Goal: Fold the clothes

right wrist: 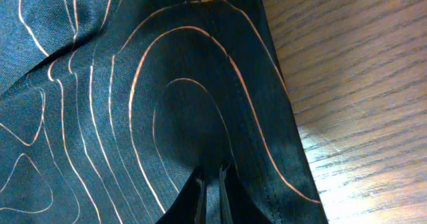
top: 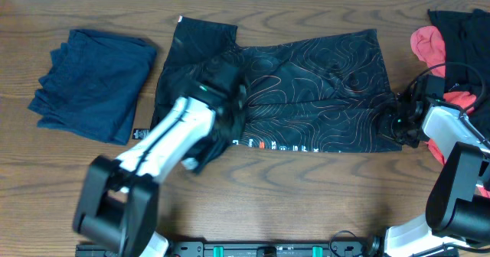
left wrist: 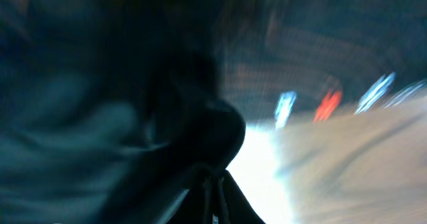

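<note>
1. The black jersey [top: 306,81] with thin orange contour lines lies spread flat across the centre of the overhead view, on the wooden table [top: 306,203]. A row of white and coloured logos [top: 283,144] runs along its lower edge.
2. The left gripper [top: 222,96] moves above the left part of the black jersey, its white arm reaching up from the lower left of the frame.
3. The left wrist view is heavily blurred. The left gripper [left wrist: 215,191] shows at the bottom centre with its fingers closed together, and a bunch of dark cloth [left wrist: 133,84] rises right from their tips, so it appears to pinch the jersey.
4. The right gripper [top: 400,118] is at the jersey's right edge, towards the right of the overhead frame.
5. In the right wrist view, the right gripper [right wrist: 212,184] has its fingers pressed together on the black jersey [right wrist: 133,84], close to its stitched hem. Bare table [right wrist: 360,84] fills the right side of that frame.
6. A plain navy garment [top: 92,81] lies folded at the left of the overhead view, just beside the jersey's left edge.
7. Coral-red pieces [top: 427,44] and a second black garment [top: 463,35] are piled at the far right, behind the right arm.
</note>
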Controlling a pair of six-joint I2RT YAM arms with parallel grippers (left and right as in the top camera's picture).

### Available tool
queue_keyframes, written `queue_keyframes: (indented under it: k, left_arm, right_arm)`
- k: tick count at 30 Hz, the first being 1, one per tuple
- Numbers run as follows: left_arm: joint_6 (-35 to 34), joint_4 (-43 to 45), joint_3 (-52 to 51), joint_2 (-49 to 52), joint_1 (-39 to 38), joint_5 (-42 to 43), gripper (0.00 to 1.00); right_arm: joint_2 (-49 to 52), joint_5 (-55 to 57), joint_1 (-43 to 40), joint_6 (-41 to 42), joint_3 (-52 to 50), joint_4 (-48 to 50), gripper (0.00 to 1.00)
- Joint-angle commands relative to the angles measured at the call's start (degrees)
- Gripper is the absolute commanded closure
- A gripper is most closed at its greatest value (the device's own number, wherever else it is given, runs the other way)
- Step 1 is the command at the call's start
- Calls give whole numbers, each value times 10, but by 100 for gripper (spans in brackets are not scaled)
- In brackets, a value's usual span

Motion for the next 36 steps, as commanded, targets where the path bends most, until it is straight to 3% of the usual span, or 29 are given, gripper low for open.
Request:
queue_keyframes:
  k: [1, 8, 19, 22, 25, 28, 36]
  left_arm:
    - [16, 31, 51, -26, 38, 2, 94]
    - [16, 138, 58, -7, 59, 58, 95]
    - [14, 160, 58, 47, 54, 58, 93]
    - [31, 165, 59, 37, 62, 55, 64]
    - [35, 141, 59, 14, 82, 10, 48]
    - [19, 90, 59, -10, 115, -49, 43]
    - [-42, -20, 32, -13, 182, -54, 43]
  right_arm:
    - [10, 11, 5, -7, -18, -7, 92]
    - [10, 11, 5, -7, -18, -8, 92]
    - [10, 11, 5, -7, -18, -6, 92]
    - [10, 11, 5, -7, -18, -6, 92]
    - [10, 11, 5, -7, -18, -8, 91]
    - [10, 11, 5, -7, -18, -6, 90]
    - [9, 31, -7, -6, 15, -20, 81]
